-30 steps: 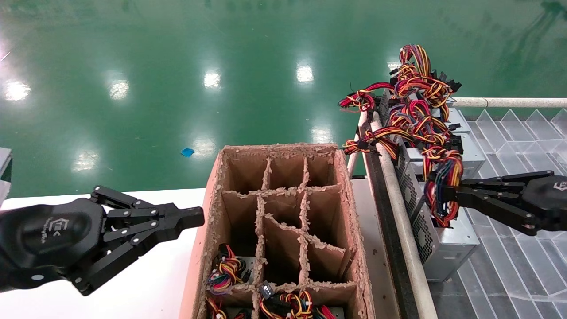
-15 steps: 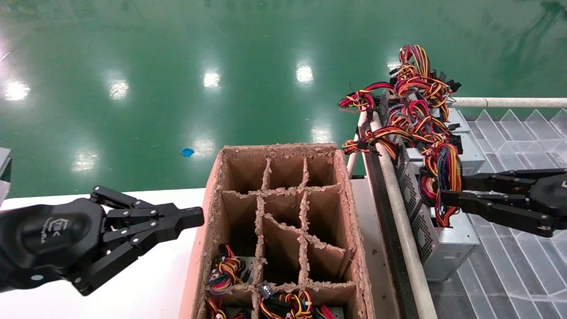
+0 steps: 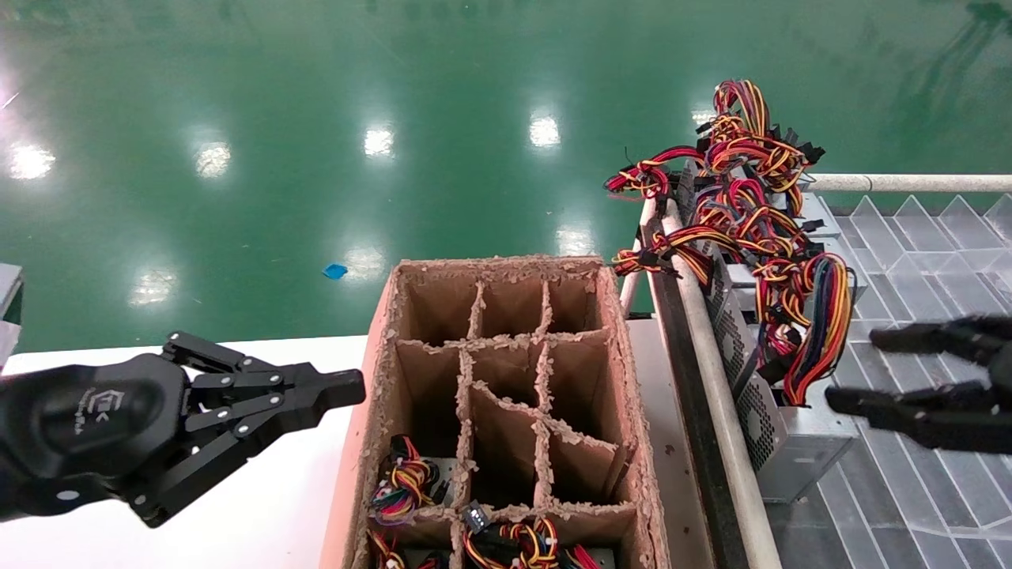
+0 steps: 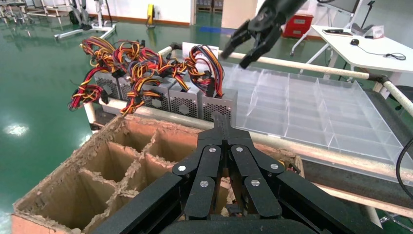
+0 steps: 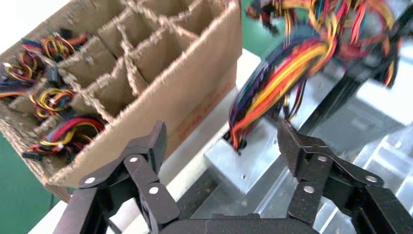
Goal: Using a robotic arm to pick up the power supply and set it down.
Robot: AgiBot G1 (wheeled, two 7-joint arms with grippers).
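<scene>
Pickup not yet done: right gripper (image 3: pixel 858 370) fingers apart beside power supply (image 3: pixel 802 442); left gripper (image 3: pixel 348 389) fingers together, idle.

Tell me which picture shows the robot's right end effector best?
The right wrist view: the right end effector fills it, spread open above the power supply. The head view catches it only at the edge; the left wrist view shows it far off.

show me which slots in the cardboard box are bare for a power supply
The two far rows of the cardboard box look bare, as do the middle and right cells of the third row. The near cells hold wire bundles. The right hand hangs open beside the power supply.
</scene>
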